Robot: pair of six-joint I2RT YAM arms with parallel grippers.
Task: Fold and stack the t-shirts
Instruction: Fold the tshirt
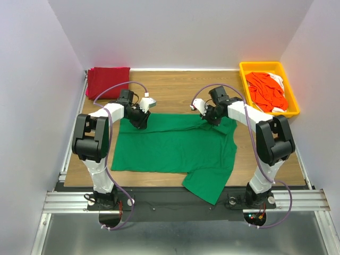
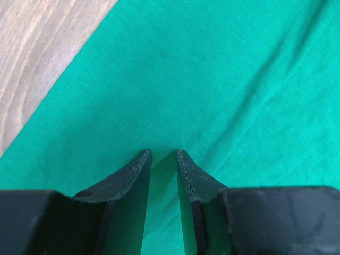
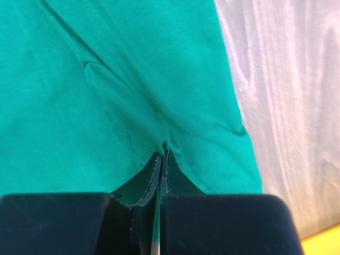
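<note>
A bright green t-shirt lies spread flat across the middle of the table, one part hanging over the near edge. My left gripper rests on its far left edge; in the left wrist view the gripper is open, with flat green cloth showing in the gap. My right gripper is at the shirt's far right edge. In the right wrist view it is shut on a pinched fold of the green cloth. A dark red t-shirt lies folded at the back left.
A yellow tray at the back right holds crumpled orange-red and white shirts. Bare wooden table lies behind the green shirt. White walls close in the back and sides; a metal rail runs along the near edge.
</note>
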